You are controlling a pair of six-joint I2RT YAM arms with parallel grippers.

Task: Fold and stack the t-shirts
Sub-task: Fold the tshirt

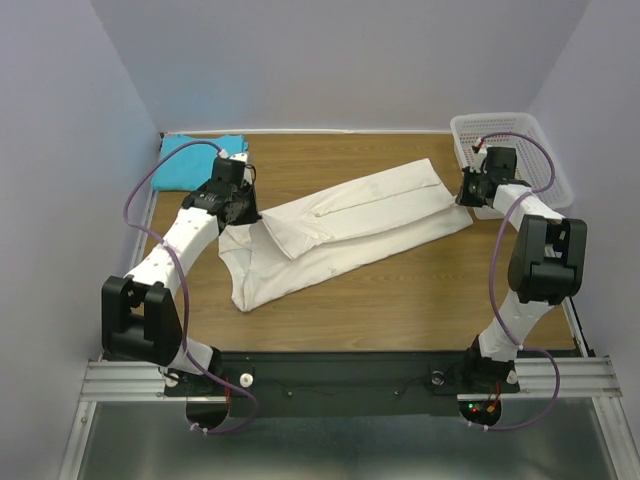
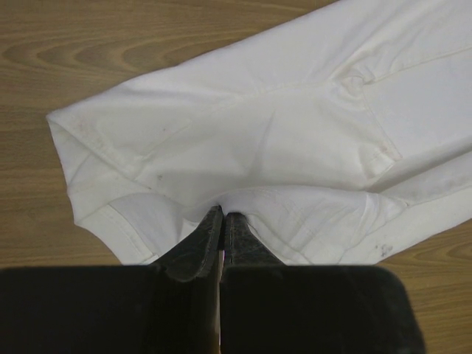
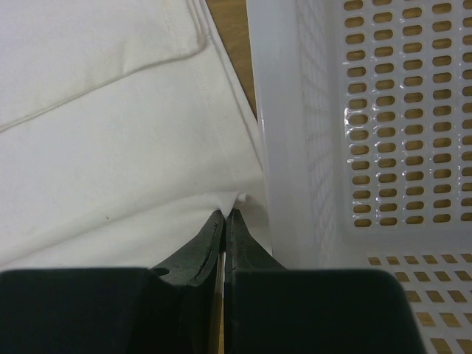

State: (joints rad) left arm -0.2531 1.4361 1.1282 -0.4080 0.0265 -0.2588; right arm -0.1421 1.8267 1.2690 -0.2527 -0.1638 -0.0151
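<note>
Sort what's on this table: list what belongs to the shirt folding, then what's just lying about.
Belongs to the job:
cream-white t-shirt, part-folded mid-table
turquoise t-shirt, far left corner

Just lying about:
white mesh basket, far right corner, beside the cream-white shirt's edge

Ahead of the black left fingers (image 2: 200,243), the cream-white t-shirt (image 2: 280,133) is plain, with a few faint dark specks. Beyond them, the turquoise t-shirt (image 1: 190,160) is plain. Right of the black right fingers (image 3: 193,254), the basket (image 3: 287,147) is white mesh; the desk (image 1: 400,300) is brown wood-grain.
</note>
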